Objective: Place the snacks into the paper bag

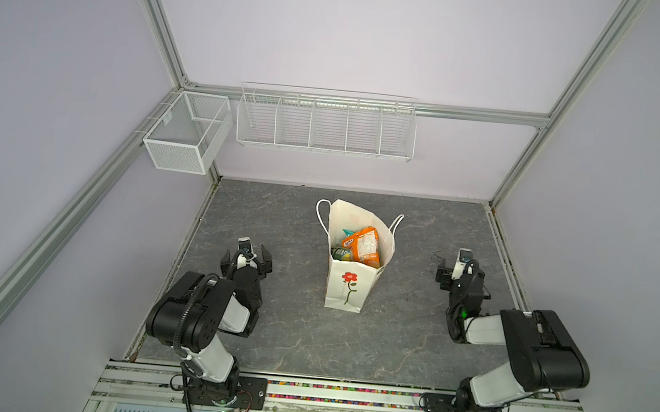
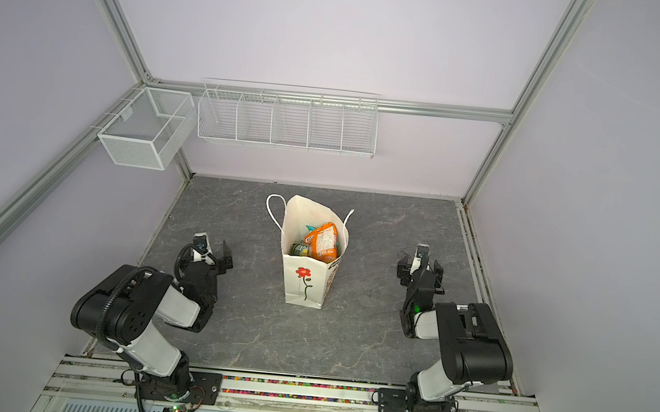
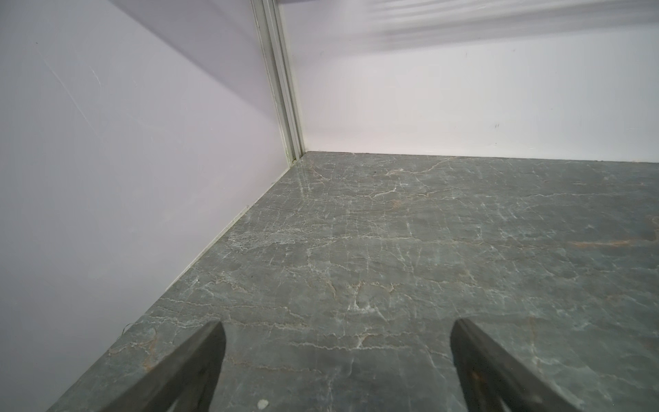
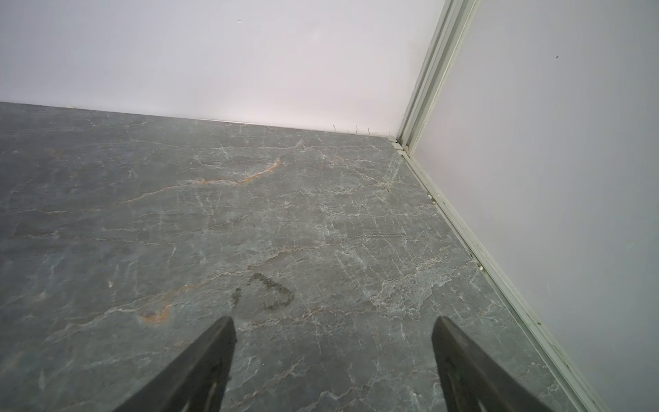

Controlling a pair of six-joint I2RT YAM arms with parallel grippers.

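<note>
The white paper bag (image 1: 347, 286) (image 2: 304, 286), printed with a red flower, stands upright mid-table in both top views, mouth open. Snacks lie inside it: an orange packet (image 1: 364, 244) (image 2: 322, 242) on top, a green packet (image 1: 342, 253) (image 2: 299, 249) beside it, and a teal corner (image 1: 347, 231) behind. My left gripper (image 1: 246, 259) (image 2: 206, 254) (image 3: 338, 323) hovers to the bag's left, open and empty. On the bag's right is my right gripper (image 1: 461, 273) (image 2: 420, 269) (image 4: 333, 319), also open and empty. Both wrist views show only bare table between the fingers.
A white wire basket (image 1: 326, 123) with dividers hangs on the back wall, and a white mesh box (image 1: 185, 133) on the left wall. Lilac walls and aluminium posts enclose the grey marbled table (image 1: 285, 336). Both arm bases sit at the front rail.
</note>
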